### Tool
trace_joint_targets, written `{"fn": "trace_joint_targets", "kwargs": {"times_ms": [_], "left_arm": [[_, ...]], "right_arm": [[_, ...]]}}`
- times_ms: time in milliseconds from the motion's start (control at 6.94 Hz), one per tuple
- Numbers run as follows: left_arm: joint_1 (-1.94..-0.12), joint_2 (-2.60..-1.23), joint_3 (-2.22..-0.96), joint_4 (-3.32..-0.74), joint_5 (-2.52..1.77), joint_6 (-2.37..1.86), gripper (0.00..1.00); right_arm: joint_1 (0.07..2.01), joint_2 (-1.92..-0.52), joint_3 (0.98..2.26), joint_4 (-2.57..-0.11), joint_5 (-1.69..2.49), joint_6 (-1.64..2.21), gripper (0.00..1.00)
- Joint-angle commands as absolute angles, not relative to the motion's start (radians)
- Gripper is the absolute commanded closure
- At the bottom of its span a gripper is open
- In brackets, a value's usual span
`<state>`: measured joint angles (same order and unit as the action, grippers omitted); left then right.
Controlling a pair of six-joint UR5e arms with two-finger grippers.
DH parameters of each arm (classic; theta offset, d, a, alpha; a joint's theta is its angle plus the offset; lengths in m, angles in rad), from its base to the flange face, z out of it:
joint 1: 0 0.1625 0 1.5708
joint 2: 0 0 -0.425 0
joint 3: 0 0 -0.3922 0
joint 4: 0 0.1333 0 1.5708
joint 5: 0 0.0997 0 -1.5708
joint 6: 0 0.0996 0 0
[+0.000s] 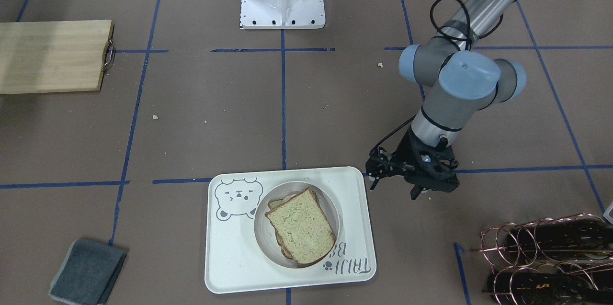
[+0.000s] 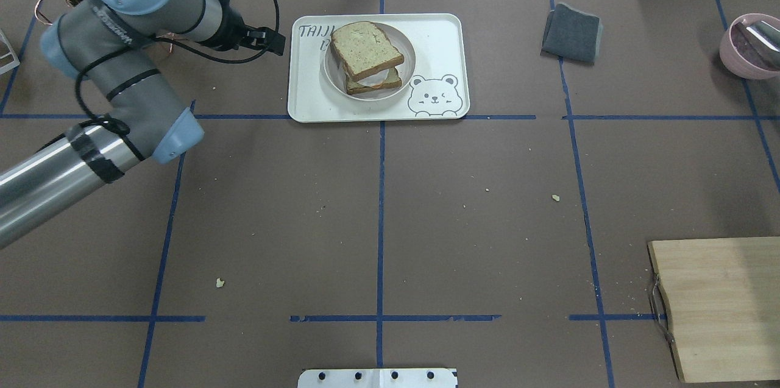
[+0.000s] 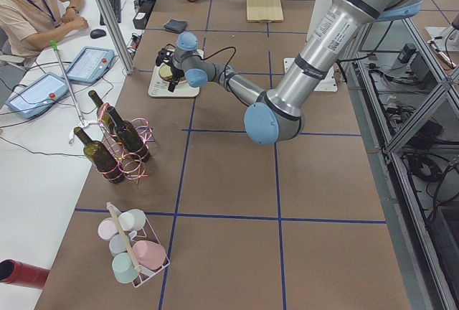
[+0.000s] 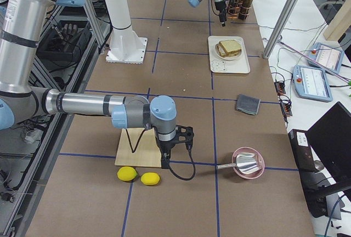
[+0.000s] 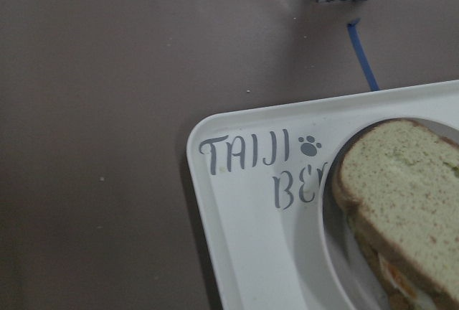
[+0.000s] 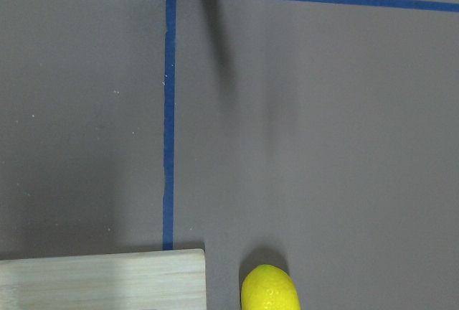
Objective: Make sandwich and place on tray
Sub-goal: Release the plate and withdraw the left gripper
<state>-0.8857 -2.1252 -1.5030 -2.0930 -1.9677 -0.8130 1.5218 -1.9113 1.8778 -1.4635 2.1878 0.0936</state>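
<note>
Overhead exterior view: the sandwich is seen stacked in a small round bowl, and the bowl is set on the bear-face tray at the table's far side, across the centre tape line. A white edge of egg is visible between the slices here. Orange is picked up only in the left wrist view, low on the sandwich's side, along with the tray's grey lettering at close range. The left gripper is best read from the front-facing view: fingers spread, nothing held between them, hung above bare table just beside the tray's short edge and not touching it. The right gripper is found only in the exterior right view, pointed down over the near edge of the wooden cutting board, close to two lemons. Its fingers are spread. One lemon and a board corner are caught by the right wrist camera. A folded grey cloth and a pink bowl with a metal scoop are recorded overhead. Wine bottles in a copper wire rack are noted near the left arm. A rack of pastel cups and a seated operator are shown only from the left end.
</note>
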Motion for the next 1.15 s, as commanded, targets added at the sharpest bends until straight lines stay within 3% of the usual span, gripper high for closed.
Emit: {"fn": "trace_joint_targets", "kwargs": {"times_ms": [0, 144, 576, 1008], "left_arm": [[-0.96, -1.804, -1.897, -1.912, -2.019, -0.627, 0.0], [-1.057, -1.658, -1.983, -1.908, -2.052, -0.495, 0.0], [-1.407, -1.438, -1.864, -1.85, -2.348, -0.108, 0.0], [-1.56, -1.417, -1.824, -1.532, -2.345, 0.188, 0.0]], "right_arm": [[1.522, -1.913, 1.878, -1.465, 2.191, 0.094, 0.0], [1.522, -1.911, 1.879, -1.465, 2.198, 0.097, 0.0], [1.52, -1.899, 1.89, -1.469, 2.29, 0.094, 0.0], [1.505, -1.901, 1.884, -1.48, 2.341, 0.092, 0.0]]}}
